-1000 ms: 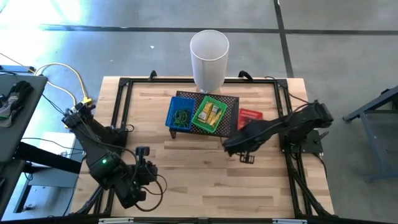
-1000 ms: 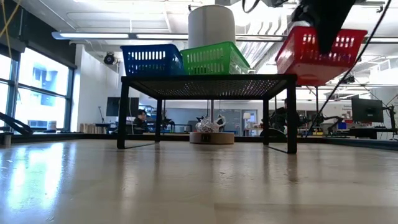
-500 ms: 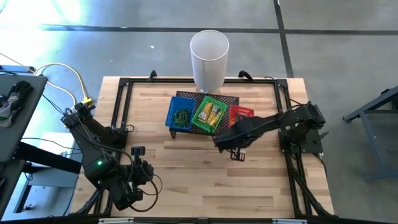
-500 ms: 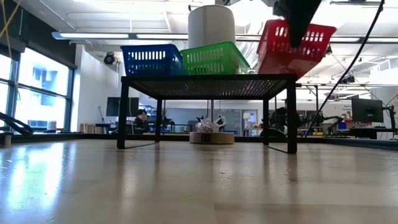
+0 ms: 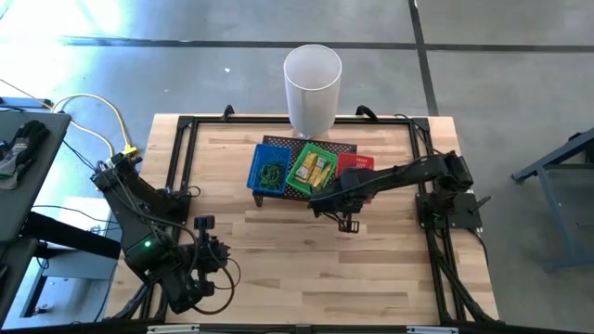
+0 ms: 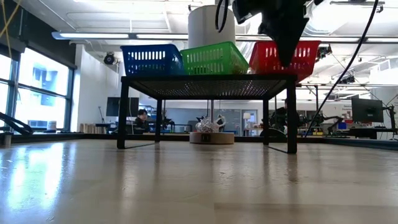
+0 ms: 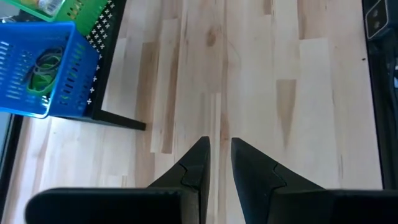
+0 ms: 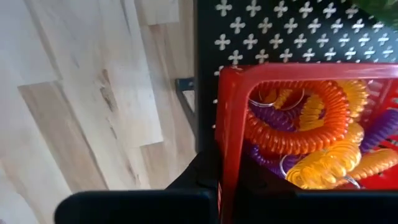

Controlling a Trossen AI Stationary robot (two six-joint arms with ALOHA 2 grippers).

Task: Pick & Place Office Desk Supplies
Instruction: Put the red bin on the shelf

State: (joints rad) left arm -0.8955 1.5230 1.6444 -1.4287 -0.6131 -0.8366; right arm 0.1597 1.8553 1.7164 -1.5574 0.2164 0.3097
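Note:
A red basket with orange, purple and yellow coils is over the right end of the black mesh stand, beside the green basket of yellow pieces. The blue basket holds green and dark bands. My right gripper is shut on the red basket. Over the table's near left, my left gripper hangs with a narrow gap between its fingers and nothing in it. My right gripper pinches the red basket's near wall, one finger outside and one inside. The fingers come steeply from above, on the table's near side. The basket is almost level with its bottom at the stand's top; whether it rests there I cannot tell.
A tall white cylinder stands behind the stand at the table's far edge. Bare wooden table top stretches in front of the stand. A black frame runs along the table's edges.
My right gripper has carried the red basket toward the table's left, from beyond the stand's right end to over the stand beside the green basket. The basket was tilted and higher; now it is nearly level and lower.

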